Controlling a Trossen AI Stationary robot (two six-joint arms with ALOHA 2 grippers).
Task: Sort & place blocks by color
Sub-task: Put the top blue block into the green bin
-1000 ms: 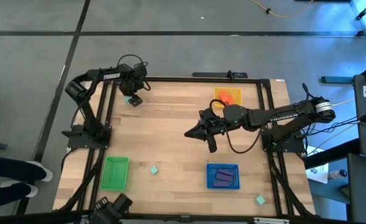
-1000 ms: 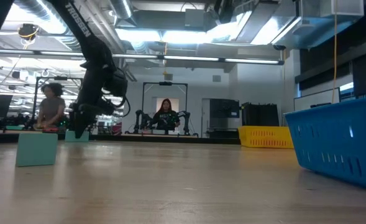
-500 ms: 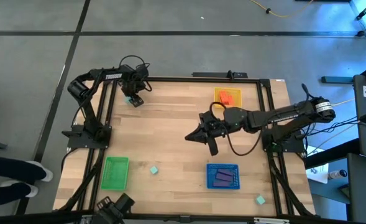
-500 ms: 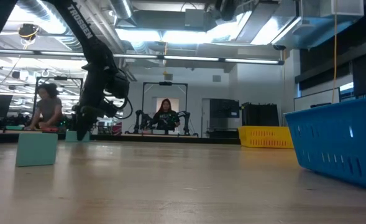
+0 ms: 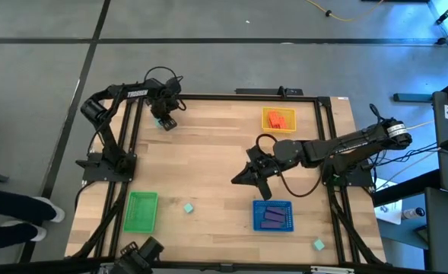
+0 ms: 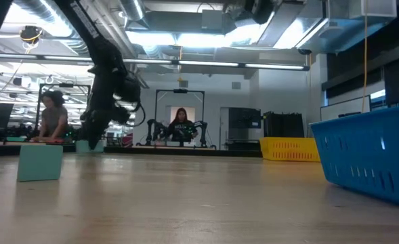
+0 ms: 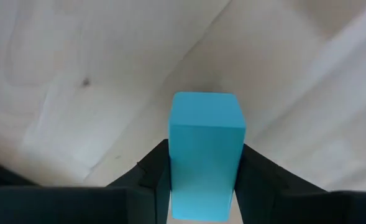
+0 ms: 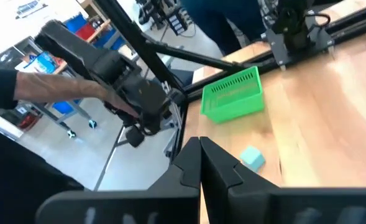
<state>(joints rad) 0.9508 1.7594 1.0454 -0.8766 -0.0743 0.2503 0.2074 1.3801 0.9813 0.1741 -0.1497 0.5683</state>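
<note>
At the table's far left corner, my left gripper [image 5: 163,119] stands over a mint-green block [image 7: 205,149], fingers pointing down and shut on it; the low view shows the same gripper [image 6: 91,135] at the tabletop. My right gripper [image 5: 243,180] hovers shut and empty near mid-table, just far of the blue tray [image 5: 273,216] with purple blocks. Orange blocks lie in the yellow tray [image 5: 278,119]. Two more mint-green blocks lie flat on the table, one [image 5: 188,207] beside the green tray [image 5: 141,211], one [image 5: 318,244] at the near right corner. My left gripper pinches the mint-green block by its two long side faces [image 7: 173,165] between its two fingers [image 7: 155,171]. The fingers come from above and point down. The block stands between them over the tabletop; whether its underside still rests on the wood I cannot tell.
The low view has a mint-green block [image 6: 40,163] close at left, the blue tray's wall [image 6: 368,163] at right and the yellow tray [image 6: 290,148] far back. People show in the room beyond the table. Bare wood lies between the trays.
My right gripper has gone toward the table's near edge, closer to the blue tray, staying shut. My left gripper has closed on the mint-green block at the far left corner.
</note>
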